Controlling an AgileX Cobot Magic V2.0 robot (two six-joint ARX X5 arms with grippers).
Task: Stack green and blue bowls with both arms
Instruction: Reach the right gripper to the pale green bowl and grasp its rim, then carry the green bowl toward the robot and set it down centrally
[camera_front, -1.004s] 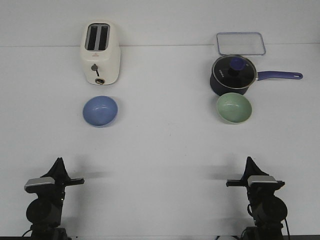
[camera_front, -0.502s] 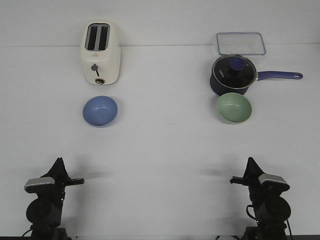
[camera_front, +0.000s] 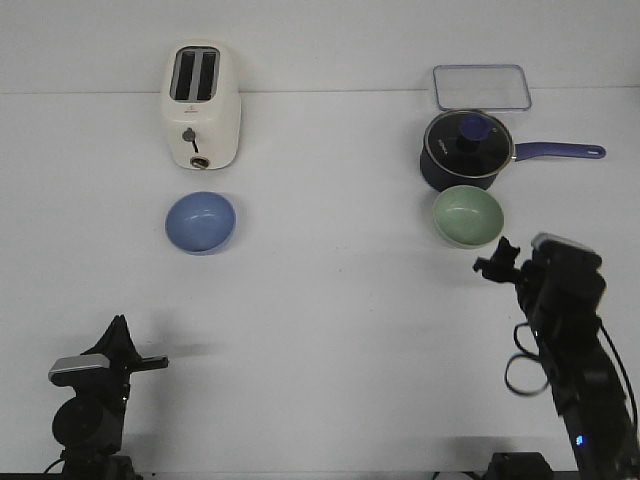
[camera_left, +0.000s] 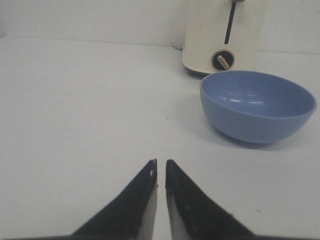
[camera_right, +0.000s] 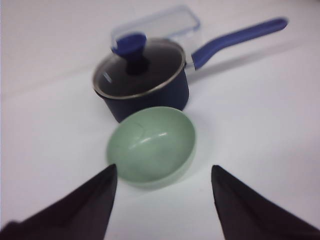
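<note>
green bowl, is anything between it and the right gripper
Nothing visible. The right gripper is open, and the green bowl lies just ahead of its fingers with only bare table between. The saucepan stands right behind the bowl, on the far side, not in the way.

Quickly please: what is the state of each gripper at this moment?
Left gripper: shut, holding nothing.
Right gripper: open, holding nothing, near the green bowl.
</note>
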